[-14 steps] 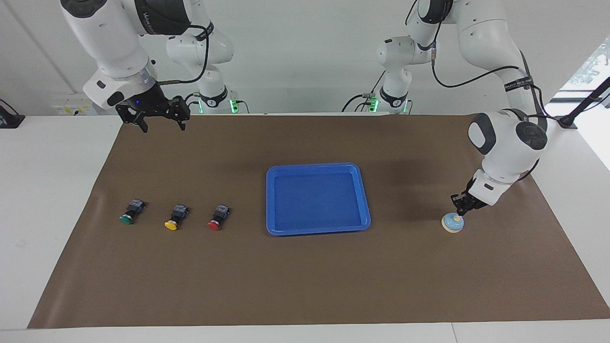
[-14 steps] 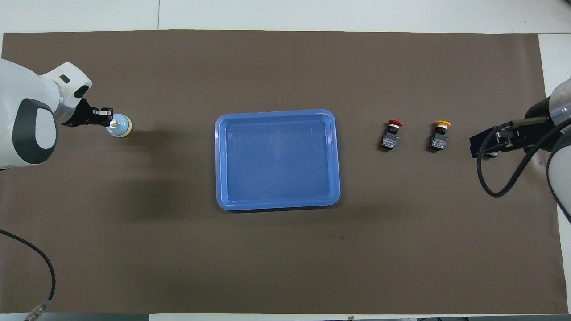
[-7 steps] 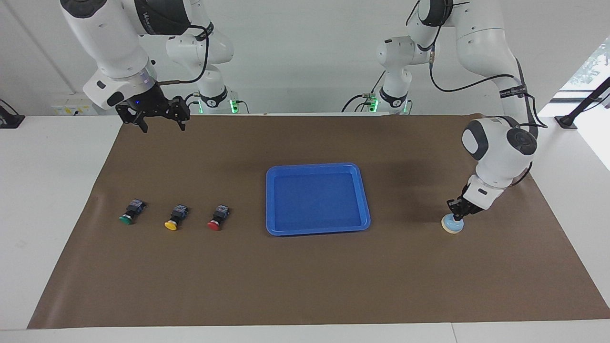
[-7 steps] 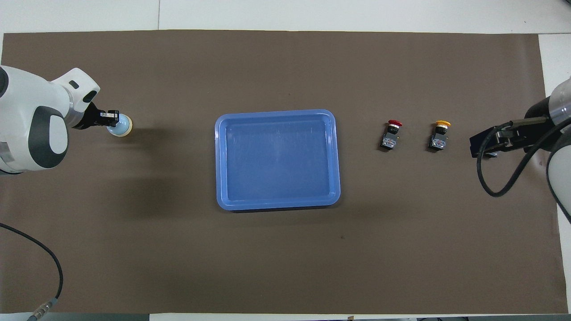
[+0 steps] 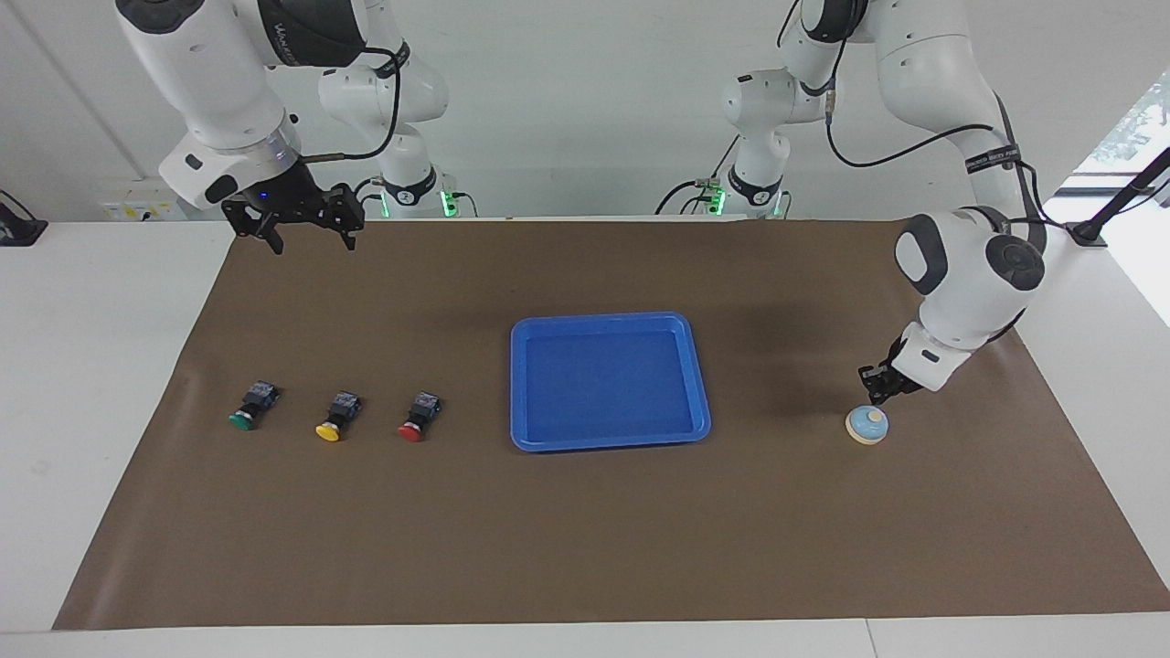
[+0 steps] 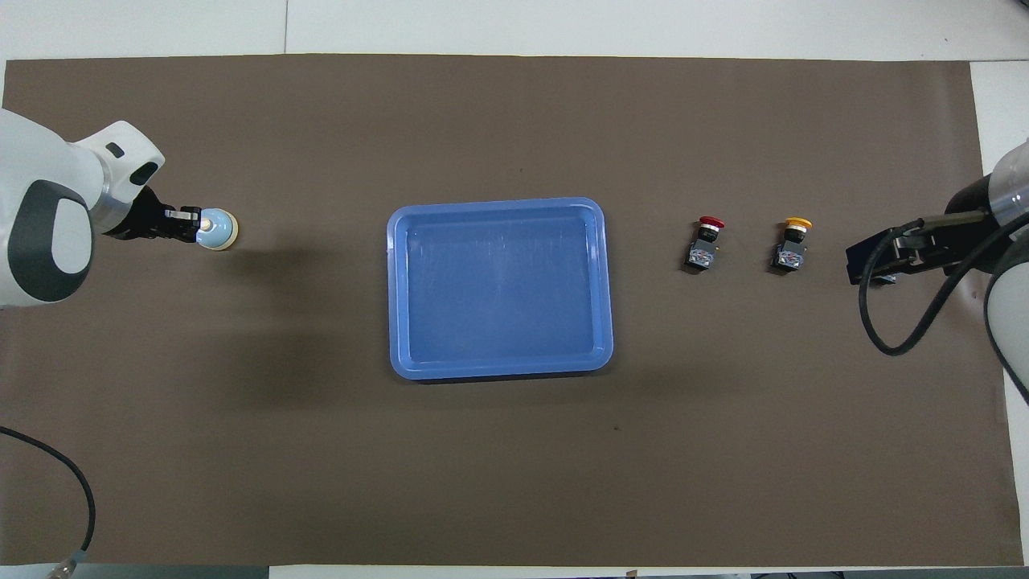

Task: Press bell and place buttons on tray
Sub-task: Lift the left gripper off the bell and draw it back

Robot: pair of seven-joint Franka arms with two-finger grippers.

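The left gripper [image 5: 879, 396] hangs just above the small round bell [image 5: 867, 426], which has a light blue dome, a cream knob and a cream base rim. Its fingertips are pressed together and hold nothing, and in the facing view a small gap shows between them and the knob, so they do not touch it. The bell stands on the brown paper sheet [image 5: 603, 539] that covers the white counter [image 5: 82, 366], toward the left arm's end, well apart from the tray.

The bright blue rectangular plastic tray [image 5: 610, 440], with rounded corners and a low raised rim, lies near the middle of the sheet, and nothing is in it.

The 3 small push-button switches with black and blue bodies lie in 1 row toward the right arm's end of the counter, each on its side with the round cap pointing away from the robots. The red-capped button [image 5: 416, 419] is the closest to the tray, the yellow-capped button [image 5: 335, 421] is beside it, and the green-capped button [image 5: 250, 409] is at the end of the row. They are apart from each other and do not touch the tray. In the overhead view the green one is hidden under the right arm.

The right gripper [image 5: 309, 239] waits in the air high over the sheet, with its 2 fingers spread and empty.
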